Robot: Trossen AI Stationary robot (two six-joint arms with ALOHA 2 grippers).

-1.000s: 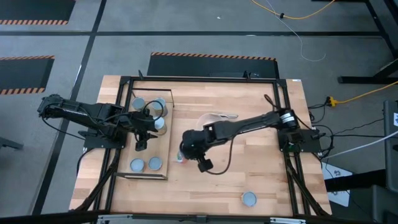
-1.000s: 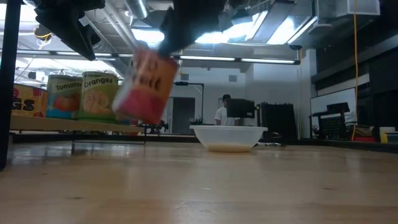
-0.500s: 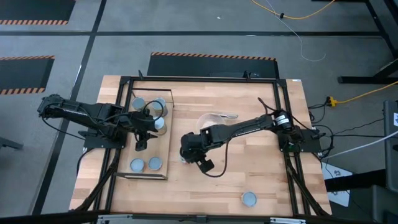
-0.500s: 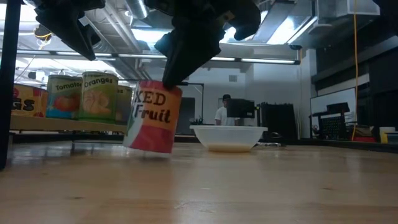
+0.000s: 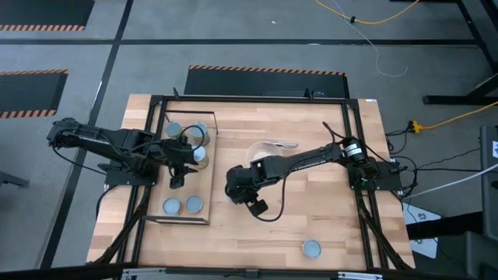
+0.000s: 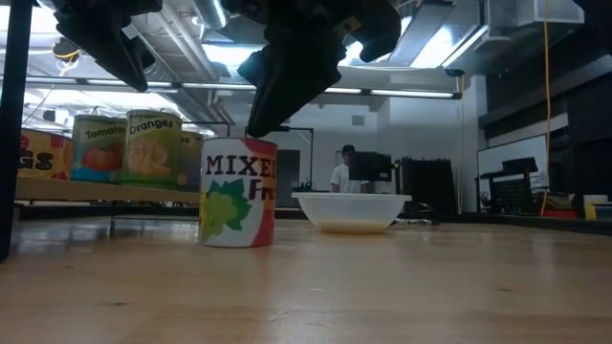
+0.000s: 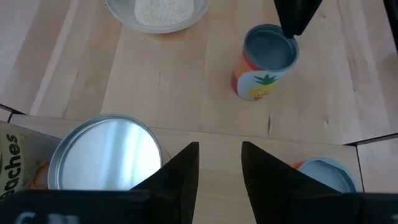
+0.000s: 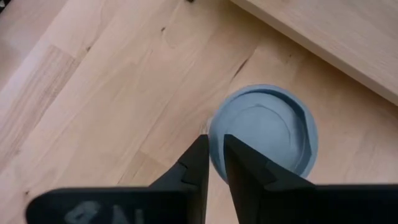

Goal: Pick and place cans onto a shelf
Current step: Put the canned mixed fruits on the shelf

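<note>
A mixed-fruit can (image 6: 239, 193) stands upright on its base on the table, just right of the shelf (image 5: 204, 183). My right gripper (image 8: 216, 158) hangs over the near edge of its blue-grey top (image 8: 264, 134), fingers slightly apart, one on each side of the rim. My left gripper (image 7: 221, 168) is open above the shelf with nothing between its fingers. Several cans stand on the shelf, among them a tomato can (image 6: 98, 148) and an orange can (image 6: 153, 145). One more can (image 5: 311, 248) stands near the table's front edge. My right gripper comes at the can from above, slanting down, with its fingertips (image 8: 198, 163) at the rim (image 8: 214, 134) of the can's top. I cannot tell whether they touch the rim. The can stands upright on the table.
A clear bowl of pale grains (image 5: 264, 149) sits behind the right arm, with a thin utensil (image 5: 286, 145) beside it. The black frame (image 5: 354, 155) runs around the table. In the low view a person stands far off in the room.
My right gripper has come down toward the table with the mixed-fruit can. The can hung tilted and clear a second ago, touched down leaning, and now stands upright on the table, turned so another part of its label faces the low view.
</note>
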